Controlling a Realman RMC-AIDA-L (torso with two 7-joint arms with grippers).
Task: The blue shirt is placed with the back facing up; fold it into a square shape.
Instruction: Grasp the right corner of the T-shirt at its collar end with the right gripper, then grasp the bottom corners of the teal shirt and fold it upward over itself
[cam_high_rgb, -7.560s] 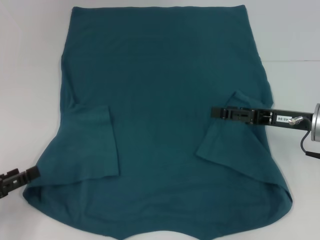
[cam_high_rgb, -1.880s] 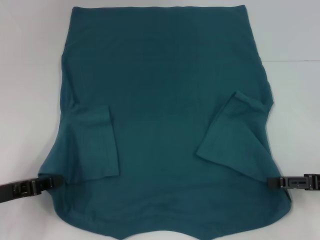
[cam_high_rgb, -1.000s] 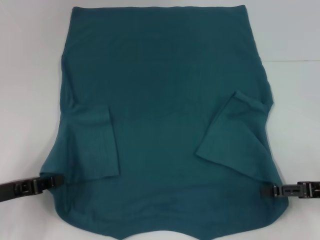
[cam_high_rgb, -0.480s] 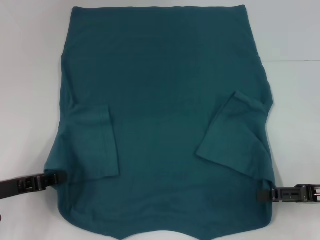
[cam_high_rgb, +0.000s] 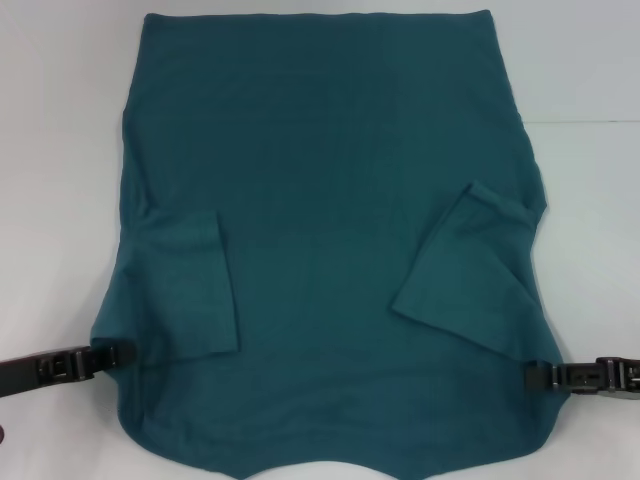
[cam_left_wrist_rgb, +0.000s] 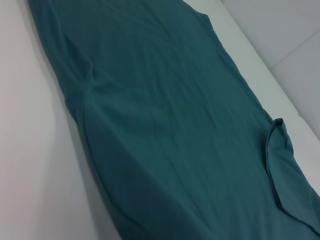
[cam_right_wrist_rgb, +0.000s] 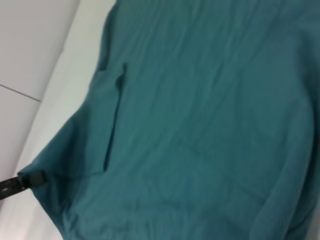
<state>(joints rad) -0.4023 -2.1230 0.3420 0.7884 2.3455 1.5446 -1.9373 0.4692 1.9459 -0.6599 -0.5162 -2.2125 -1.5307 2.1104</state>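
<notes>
Now left pincer grips and right pincer is closing on blue shirt (cam_high_rgb: 330, 200).

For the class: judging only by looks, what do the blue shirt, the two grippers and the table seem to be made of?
Blue shirt: soft matte knit fabric, probably cotton jersey; it drapes and wrinkles. Left gripper and right gripper, each at a shirt edge: rigid black parts, plastic or coated metal; which is unclear. Table: smooth white hard surface, perhaps laminate.

Blue shirt (cam_left_wrist_rgb: 165, 130) flat on white table (cam_left_wrist_rgb: 30, 165), both sleeves folded inward.
</notes>
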